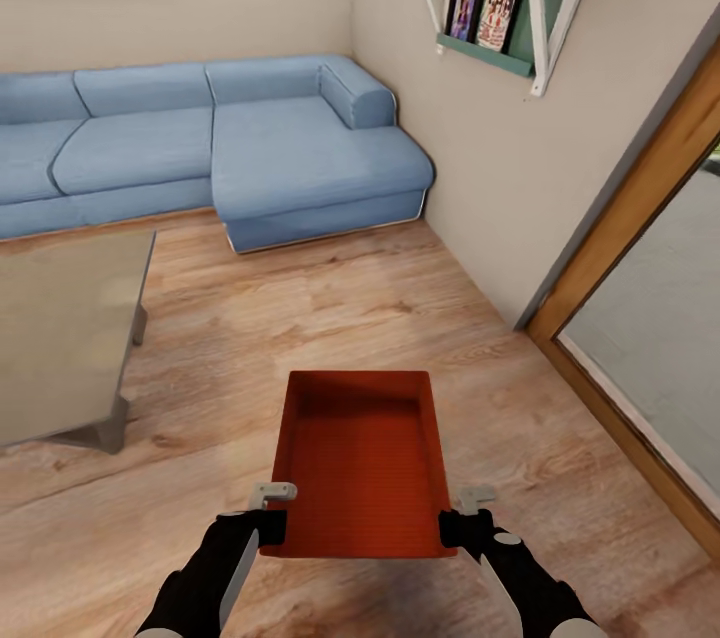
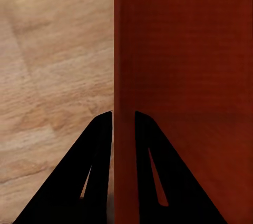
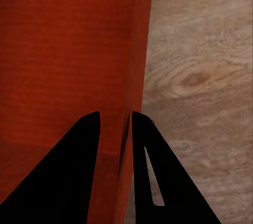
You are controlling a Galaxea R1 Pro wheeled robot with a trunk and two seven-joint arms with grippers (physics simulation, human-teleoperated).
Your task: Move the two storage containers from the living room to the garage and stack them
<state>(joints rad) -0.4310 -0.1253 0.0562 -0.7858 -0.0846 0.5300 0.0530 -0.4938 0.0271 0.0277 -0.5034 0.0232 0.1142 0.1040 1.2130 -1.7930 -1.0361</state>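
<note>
Living-room wood floor (image 1: 400, 318) beneath gripper-held storage container (image 1: 360, 463)

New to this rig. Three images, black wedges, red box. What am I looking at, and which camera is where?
It is a simulated two-armed wheeled robot, driven remotely by a person. The large picture comes from a camera on its head, looking down over both black arms. The two smaller ones come from cameras on each wrist, looking along that arm's tool; the black wedges are the tool's two fingers.

The robot holds one open red-orange rectangular storage container in front of itself. The left tool pinches the container's left side wall between its fingers, and the right tool pinches the right side wall the same way.

Below is the light wood-plank floor of a living room, with a blue corner sofa, a grey low table and a wood-framed doorway on the right.
</note>
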